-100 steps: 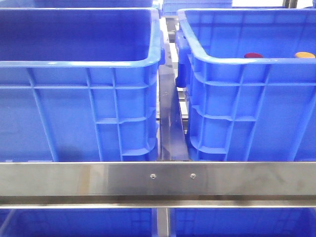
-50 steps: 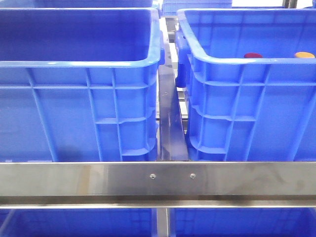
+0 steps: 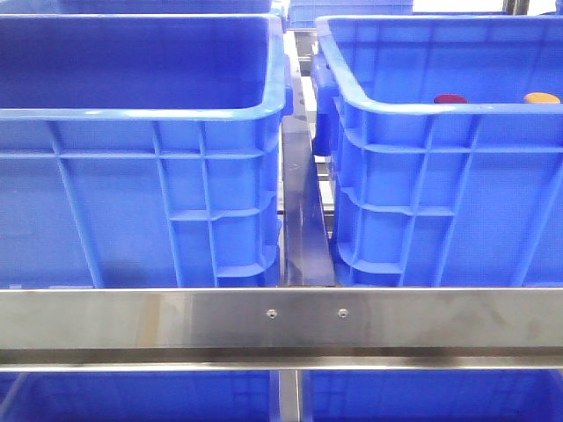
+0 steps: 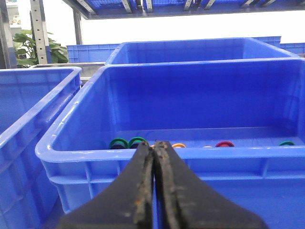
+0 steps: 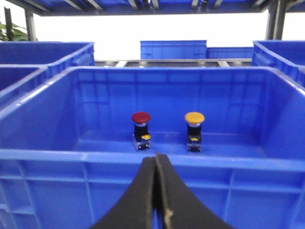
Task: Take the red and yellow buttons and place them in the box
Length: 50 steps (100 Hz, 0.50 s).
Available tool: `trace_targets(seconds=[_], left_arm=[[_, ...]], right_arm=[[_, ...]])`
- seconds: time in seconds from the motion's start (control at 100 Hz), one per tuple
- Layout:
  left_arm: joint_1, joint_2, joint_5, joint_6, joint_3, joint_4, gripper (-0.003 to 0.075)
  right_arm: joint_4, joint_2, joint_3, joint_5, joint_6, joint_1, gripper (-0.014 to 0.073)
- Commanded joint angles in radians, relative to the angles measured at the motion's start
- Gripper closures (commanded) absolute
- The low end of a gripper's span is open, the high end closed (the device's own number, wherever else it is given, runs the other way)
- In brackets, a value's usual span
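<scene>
Two large blue crates stand side by side behind a steel rail (image 3: 281, 321) in the front view, their thick rolled rims near each other with a narrow dark gap (image 3: 306, 220) between them. The left crate (image 3: 141, 176) shows open room inside, its floor hidden by the near wall. In the right crate (image 3: 449, 185), the tops of the red button (image 3: 450, 99) and the yellow button (image 3: 542, 98) just show above the near rim, well apart from each other. From the right wrist view, both buttons stand upright on the crate floor toward the far wall, the red button (image 5: 141, 117) beside the yellow button (image 5: 194, 118), each on a small dark base, with bare floor all around them and clear of the walls. The right gripper (image 5: 157, 191) hangs outside the crate's near rim, its fingers pressed together and holding nothing. The left gripper (image 4: 153, 186) likewise has its fingers closed against each other, empty, in front of the near rim of a crate (image 4: 190, 157) whose floor carries a row of small coloured round things toward the near side. More blue crates (image 4: 33, 119) sit to the side and behind.
</scene>
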Motion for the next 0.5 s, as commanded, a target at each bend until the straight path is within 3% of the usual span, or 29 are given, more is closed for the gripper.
trace_targets(seconds=[0.0,0.49], left_arm=[[0.002,-0.033,-0.073,-0.009,0.047,0.000,0.0739],[0.002,-0.033,-0.073,-0.009,0.047,0.000,0.0739]], right_arm=[[-0.012,-0.024,-0.010,-0.096,0.017,-0.024,0.0662],[-0.012,-0.024,-0.011,-0.115,0.017,-0.050,0.0662]])
